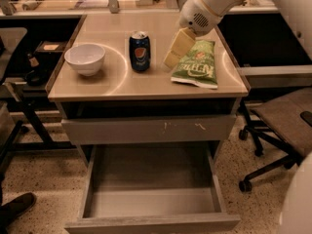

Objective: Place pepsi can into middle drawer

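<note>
The pepsi can (140,51) stands upright near the middle of the cabinet top, dark blue with a silver top. My gripper (176,50) hangs from the white arm just right of the can, above the left edge of a green chip bag (196,67), and holds nothing. The middle drawer (152,195) is pulled out below, a grey wood-grain box that is empty inside. Above it is a shut drawer front (148,129) with small white scuff marks.
A white bowl (85,59) sits at the left of the cabinet top (146,82). An office chair (280,126) stands to the right. A dark desk frame (24,82) is on the left. A shoe (17,206) shows at the lower left.
</note>
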You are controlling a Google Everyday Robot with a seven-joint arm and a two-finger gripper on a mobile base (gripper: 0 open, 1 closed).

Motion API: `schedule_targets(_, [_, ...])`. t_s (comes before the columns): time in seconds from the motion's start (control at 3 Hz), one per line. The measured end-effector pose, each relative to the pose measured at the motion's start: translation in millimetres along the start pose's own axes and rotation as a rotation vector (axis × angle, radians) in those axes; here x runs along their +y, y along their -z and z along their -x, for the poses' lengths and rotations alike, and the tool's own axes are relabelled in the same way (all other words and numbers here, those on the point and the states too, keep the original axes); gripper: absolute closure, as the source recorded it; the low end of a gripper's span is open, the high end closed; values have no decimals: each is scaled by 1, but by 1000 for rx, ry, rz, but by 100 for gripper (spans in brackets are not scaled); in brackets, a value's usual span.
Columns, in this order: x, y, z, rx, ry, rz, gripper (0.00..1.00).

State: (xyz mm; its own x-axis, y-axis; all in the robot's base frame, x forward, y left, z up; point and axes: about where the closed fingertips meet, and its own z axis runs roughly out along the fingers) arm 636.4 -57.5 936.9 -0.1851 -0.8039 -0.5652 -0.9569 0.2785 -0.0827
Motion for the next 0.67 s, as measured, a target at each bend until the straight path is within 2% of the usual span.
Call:
schedule_targets(0.33, [-27,-41,15,-36,-27,51,0])
schedule_targets(0.67, [-30,-44,17,-39,-31,54,0])
